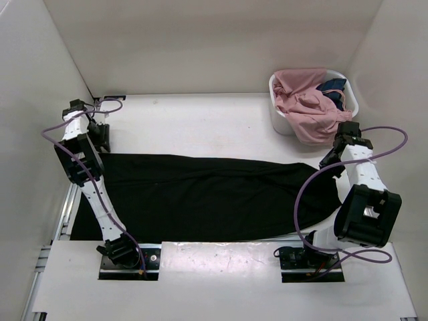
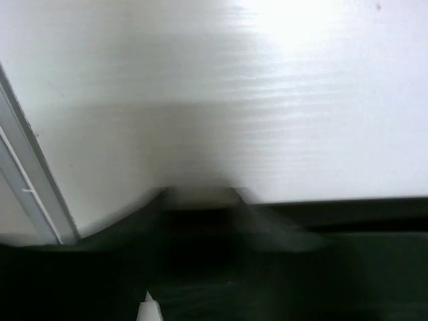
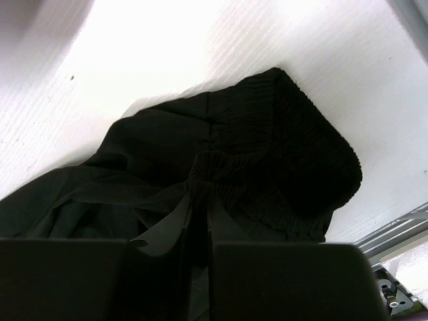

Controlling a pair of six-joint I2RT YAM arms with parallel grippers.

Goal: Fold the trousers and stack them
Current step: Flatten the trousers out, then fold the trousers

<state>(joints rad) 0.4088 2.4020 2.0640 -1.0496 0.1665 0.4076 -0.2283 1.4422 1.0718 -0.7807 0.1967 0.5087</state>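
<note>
- Black trousers [image 1: 200, 197] are lying full-length on the table [image 1: 200, 124]; crosswise folds and stacking are seemingly pending.
- Left gripper [image 1: 100, 138] and right gripper [image 1: 332, 159] are sitting at opposite ends; grip unclear.

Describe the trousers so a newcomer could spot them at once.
On the white table, along its near side, the trousers lie flat from left to right, long and black. The pink garment and the dark blue garment sit bundled in the white basket at the far right instead.
</note>
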